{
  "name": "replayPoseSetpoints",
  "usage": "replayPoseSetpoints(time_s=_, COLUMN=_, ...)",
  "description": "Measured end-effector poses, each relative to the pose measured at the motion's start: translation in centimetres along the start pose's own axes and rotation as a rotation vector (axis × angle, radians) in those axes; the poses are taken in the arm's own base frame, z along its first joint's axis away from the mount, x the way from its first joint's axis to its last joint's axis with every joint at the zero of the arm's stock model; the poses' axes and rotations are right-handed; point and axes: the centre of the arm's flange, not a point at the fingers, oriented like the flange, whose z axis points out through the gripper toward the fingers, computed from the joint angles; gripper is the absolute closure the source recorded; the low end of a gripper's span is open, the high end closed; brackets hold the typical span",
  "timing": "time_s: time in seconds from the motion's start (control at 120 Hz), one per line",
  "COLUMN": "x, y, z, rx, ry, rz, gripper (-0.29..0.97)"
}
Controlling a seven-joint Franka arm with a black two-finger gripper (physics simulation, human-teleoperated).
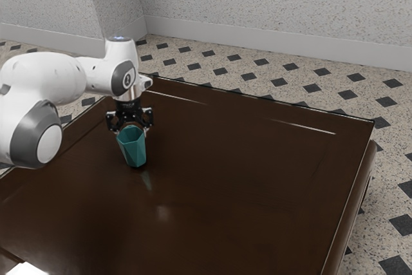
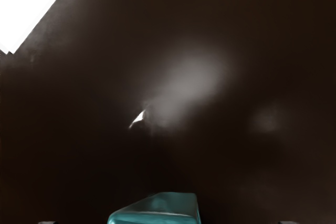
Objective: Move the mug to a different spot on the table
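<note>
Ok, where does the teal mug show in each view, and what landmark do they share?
Exterior view: the teal mug shows left of centre, directly under the gripper, over the dark table.
Wrist view: the teal mug is close under the hand, with the table surface beyond it.
Shared landmark: the dark table's glossy top.

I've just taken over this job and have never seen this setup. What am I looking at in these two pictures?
The white machine is a simulated robot arm, with a black hand at its end. One picture comes from a camera beside the arm. The other comes from a camera on the hand, looking at the dark table. A teal mug is directly under the hand, and the teal shape in the wrist picture is that same mug. I cannot tell whether the hand is gripping it.
</note>
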Motion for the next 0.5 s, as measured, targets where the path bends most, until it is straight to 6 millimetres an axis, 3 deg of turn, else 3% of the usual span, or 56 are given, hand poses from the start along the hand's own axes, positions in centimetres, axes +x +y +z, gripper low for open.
replayPoseSetpoints(time_s=0.208, x=0.12, y=-0.06, z=0.36, rx=-0.008, ry=-0.001, rz=0.005, gripper=0.32)
replayPoseSetpoints(time_s=0.5, x=0.10, y=-0.09, z=0.51, rx=-0.002, ry=-0.006, rz=0.014, gripper=0.35)
